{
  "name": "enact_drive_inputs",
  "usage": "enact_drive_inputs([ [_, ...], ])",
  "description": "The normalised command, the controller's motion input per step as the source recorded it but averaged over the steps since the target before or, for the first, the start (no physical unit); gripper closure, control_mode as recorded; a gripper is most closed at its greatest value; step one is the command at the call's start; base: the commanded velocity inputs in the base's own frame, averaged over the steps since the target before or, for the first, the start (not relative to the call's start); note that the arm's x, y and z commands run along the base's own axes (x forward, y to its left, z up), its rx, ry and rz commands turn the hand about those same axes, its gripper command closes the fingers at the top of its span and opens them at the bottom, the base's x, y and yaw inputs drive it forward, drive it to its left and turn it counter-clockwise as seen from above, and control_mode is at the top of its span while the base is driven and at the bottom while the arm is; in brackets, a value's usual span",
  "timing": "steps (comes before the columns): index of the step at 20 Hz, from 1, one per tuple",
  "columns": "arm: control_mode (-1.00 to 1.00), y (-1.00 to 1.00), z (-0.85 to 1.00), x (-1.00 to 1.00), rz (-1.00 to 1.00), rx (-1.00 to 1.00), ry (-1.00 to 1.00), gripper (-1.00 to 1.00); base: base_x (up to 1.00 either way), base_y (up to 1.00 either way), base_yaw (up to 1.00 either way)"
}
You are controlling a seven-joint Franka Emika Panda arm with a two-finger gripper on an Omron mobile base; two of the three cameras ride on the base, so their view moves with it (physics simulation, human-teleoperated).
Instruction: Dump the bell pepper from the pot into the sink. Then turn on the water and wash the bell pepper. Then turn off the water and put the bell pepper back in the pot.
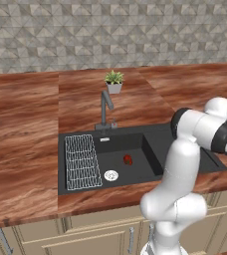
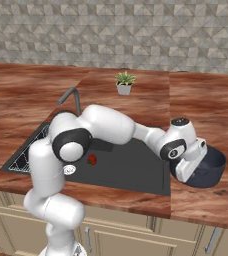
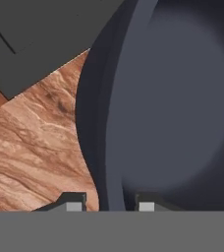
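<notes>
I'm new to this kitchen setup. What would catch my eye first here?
The white arm reaches right, its gripper astride the rim of the dark navy pot, which sits on the wooden counter beside the black sink. In the basin, a small red bell pepper lies near the silver drain.

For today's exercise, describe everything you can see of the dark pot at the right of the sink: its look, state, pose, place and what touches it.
The pot is dark navy, round, with rounded sides, a thin rim and a smooth matte look. It is empty inside. It sits on the wooden counter just right of the sink, seemingly tipped a little toward the basin. The gripper is open around its rim, one finger outside the wall and one inside.
</notes>
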Motion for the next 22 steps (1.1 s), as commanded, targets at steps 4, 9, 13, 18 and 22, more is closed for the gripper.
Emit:
enact_drive_inputs([
  [4, -1.0, -0.2, -0.1, -0.01, 0.0, 0.0, 0.0, 1.0, 0.0, 0.0, 0.0],
  [9, -1.0, -0.18, -0.09, 0.0, 0.0, 0.0, 0.0, 1.0, 0.0, 0.0, 0.0],
  [13, -1.0, 0.0, 0.0, -0.28, -0.01, 0.0, 0.0, -1.0, 0.0, 0.0, 0.0],
  [18, -1.0, 0.05, 0.04, -0.29, -0.05, 0.0, 0.0, -1.0, 0.0, 0.0, 0.0],
  [22, -1.0, 0.33, 0.05, -0.07, -0.06, 0.0, -0.04, -1.0, 0.0, 0.0, 0.0],
])
